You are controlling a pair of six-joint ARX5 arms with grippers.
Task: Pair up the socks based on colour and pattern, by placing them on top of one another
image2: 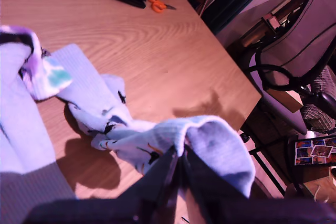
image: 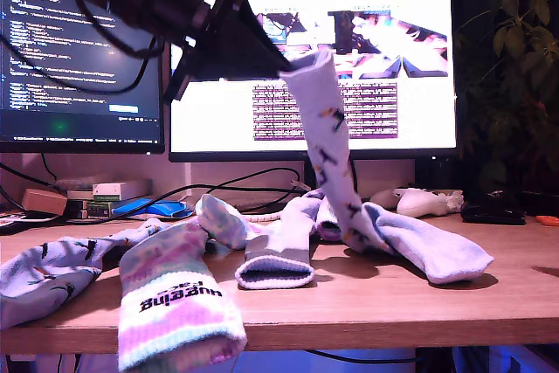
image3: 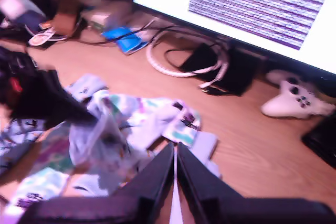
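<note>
While my first hand [image2: 180, 153] held the figured sock [image: 330, 128] half lifted, pairing was underway; next, I judged, it needed laying on its mate [image: 52, 272].

Bare surface [image: 515, 303] lies open at the exterior view's lower right, past the pale sock [image: 432, 251]. The figured sock [image: 327, 120] hangs mid-frame from my first pincer [image: 286, 69], which is clamped on it, curtaining the centre. A tie-dye sock [image: 175, 294] and a second figured sock [image: 44, 277] crowd that view's lower left. Monitors [image: 410, 128], cables [image: 262, 172] and a game controller [image: 419, 201] wall the back. A plant [image: 515, 58] fills its upper right.
</note>
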